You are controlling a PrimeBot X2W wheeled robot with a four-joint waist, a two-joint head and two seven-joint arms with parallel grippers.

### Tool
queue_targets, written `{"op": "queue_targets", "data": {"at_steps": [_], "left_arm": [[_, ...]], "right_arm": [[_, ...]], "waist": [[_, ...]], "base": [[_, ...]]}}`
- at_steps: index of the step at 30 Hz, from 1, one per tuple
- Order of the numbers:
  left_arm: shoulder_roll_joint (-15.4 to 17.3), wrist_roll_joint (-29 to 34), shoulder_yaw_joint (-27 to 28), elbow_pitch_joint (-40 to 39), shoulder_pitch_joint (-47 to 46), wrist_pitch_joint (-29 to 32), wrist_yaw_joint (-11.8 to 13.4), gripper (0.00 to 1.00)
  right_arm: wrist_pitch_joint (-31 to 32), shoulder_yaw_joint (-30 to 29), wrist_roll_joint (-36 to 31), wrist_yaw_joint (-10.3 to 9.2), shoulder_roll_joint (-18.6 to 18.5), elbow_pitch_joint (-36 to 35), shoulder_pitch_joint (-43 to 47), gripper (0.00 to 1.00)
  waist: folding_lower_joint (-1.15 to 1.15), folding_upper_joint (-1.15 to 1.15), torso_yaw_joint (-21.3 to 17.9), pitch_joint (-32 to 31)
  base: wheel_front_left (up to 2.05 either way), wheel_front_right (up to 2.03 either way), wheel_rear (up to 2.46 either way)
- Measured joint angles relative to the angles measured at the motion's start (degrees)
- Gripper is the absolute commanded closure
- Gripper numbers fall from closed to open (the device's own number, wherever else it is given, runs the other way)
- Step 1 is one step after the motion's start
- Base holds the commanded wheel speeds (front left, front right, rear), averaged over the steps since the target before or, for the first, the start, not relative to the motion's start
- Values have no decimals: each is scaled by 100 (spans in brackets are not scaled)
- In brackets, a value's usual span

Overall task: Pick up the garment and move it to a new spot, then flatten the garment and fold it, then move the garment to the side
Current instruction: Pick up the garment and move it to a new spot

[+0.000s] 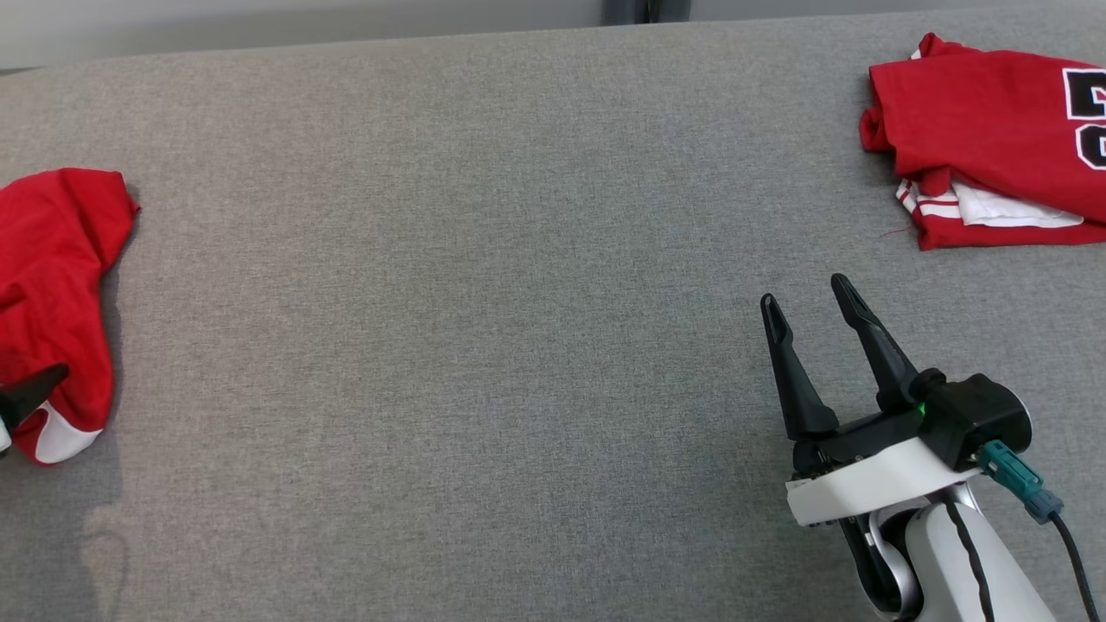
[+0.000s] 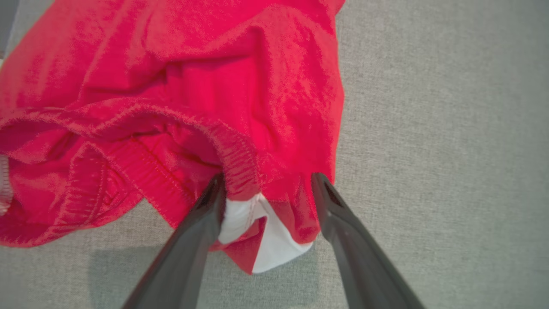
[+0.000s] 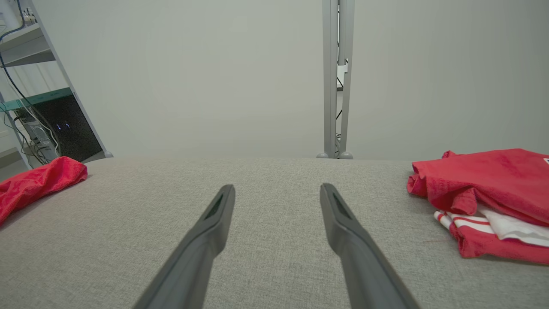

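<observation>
The red garment (image 1: 52, 285) at the left edge of the surface (image 1: 484, 259) runs off the head view's left side, where the left end effector (image 2: 266, 182) is cut down to one dark fingertip (image 1: 34, 390). The folded red shirt (image 1: 976, 121) at the far right corner runs off too, its black-and-white lettering (image 1: 1087, 112) cut and unreadable.

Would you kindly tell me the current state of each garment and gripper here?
Red garment: crumpled, unfolded, lying at the left.
Red stack: folded, resting at the far right.
Left gripper: open, fingers straddling the crumpled garment's white-trimmed corner.
Right gripper: open, empty, apart from both.
</observation>
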Motion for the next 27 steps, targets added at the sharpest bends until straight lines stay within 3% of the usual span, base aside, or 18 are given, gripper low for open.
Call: {"op": "queue_targets", "data": {"at_steps": [5,6,7,8,9,17,27], "left_arm": [[129,-65,-223,152,-40,-22,0,0],[130,-89,-266,162,-61,-48,0,12],[133,-94,-296,168,-85,-115,0,52],[146,-102,-325,171,-109,-164,0,84],[158,-109,-361,172,-131,-219,0,100],[269,-211,-676,-27,-259,-435,0,100],[547,-282,-1237,-938,-538,-803,-1,100]], "right_arm": [[0,4,-14,0,16,-10,-2,0],[0,8,-16,0,19,-13,-5,0],[0,5,-18,0,19,-16,-10,0],[0,4,-23,0,19,-20,-19,0],[0,3,-36,0,19,-20,-36,0],[0,-11,0,0,23,5,-68,0],[0,29,257,0,26,120,133,0]], "waist": [[0,0,-17,56],[0,0,-16,71],[0,0,-14,88],[0,0,-11,108],[0,0,-5,126],[0,0,49,58],[0,0,79,-627]], "base": [[0,0,0],[0,0,0],[0,0,0],[0,0,0],[0,0,0],[0,0,0],[0,0,0]]}}
